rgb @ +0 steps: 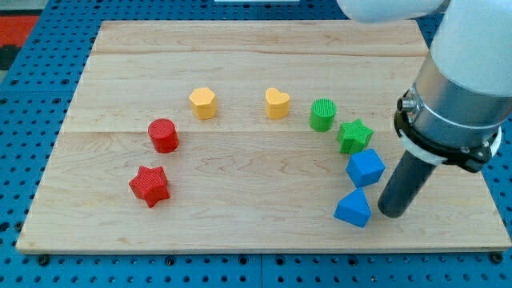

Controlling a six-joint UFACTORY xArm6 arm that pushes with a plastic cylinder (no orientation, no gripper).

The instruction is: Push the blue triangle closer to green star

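Observation:
The blue triangle (353,210) lies near the board's bottom right. The green star (354,136) sits above it, with a blue cube (365,168) between the two. My tip (392,211) rests on the board just right of the blue triangle, close to it, with a narrow gap. The dark rod rises up and right to the arm's grey and white body (460,88).
A green cylinder (323,114) stands up-left of the green star. A yellow heart (278,103) and a yellow block (203,102) sit at mid-board. A red cylinder (163,134) and a red star (150,186) are at the left. The wooden board (240,232) lies on a blue pegboard.

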